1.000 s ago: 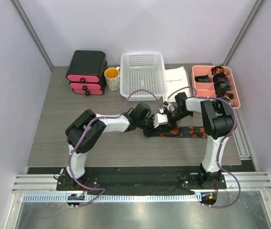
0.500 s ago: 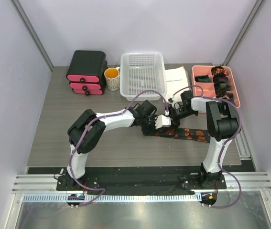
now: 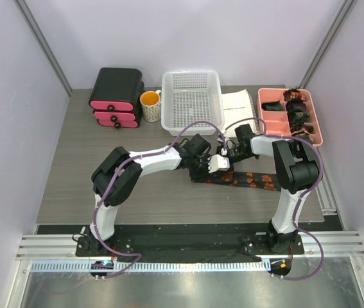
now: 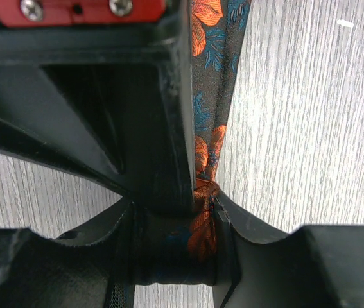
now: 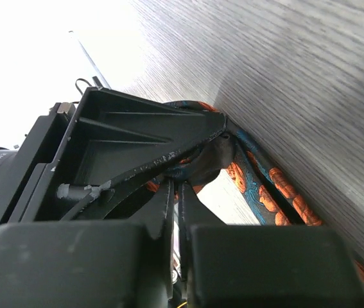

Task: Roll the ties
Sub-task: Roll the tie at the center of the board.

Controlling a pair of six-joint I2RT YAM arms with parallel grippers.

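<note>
A dark tie [image 3: 252,180] with orange blotches lies flat right of centre, its left end wound into a small coil [image 4: 202,239]. In the left wrist view my left gripper [image 4: 175,251] is shut on that coil, and the loose strip [image 4: 219,77] runs away over the wood. My right gripper [image 3: 228,156] meets it tip to tip. Its black finger [image 4: 137,96] presses beside the coil. The right wrist view shows my right gripper [image 5: 176,183] nearly shut, its tips pinching tie fabric [image 5: 191,168]. The strip [image 5: 268,192] trails off to the right.
A pink tray [image 3: 268,102] at the back right holds several rolled ties [image 3: 297,114]. A white basket [image 3: 191,99], a paper sheet [image 3: 238,106], a yellow mug [image 3: 150,104] and black-and-pink drawers [image 3: 115,96] line the back edge.
My right gripper rose slightly beside the left one and closed. My left gripper shifted slightly left with the coil, and the tie's tail barely moved.
</note>
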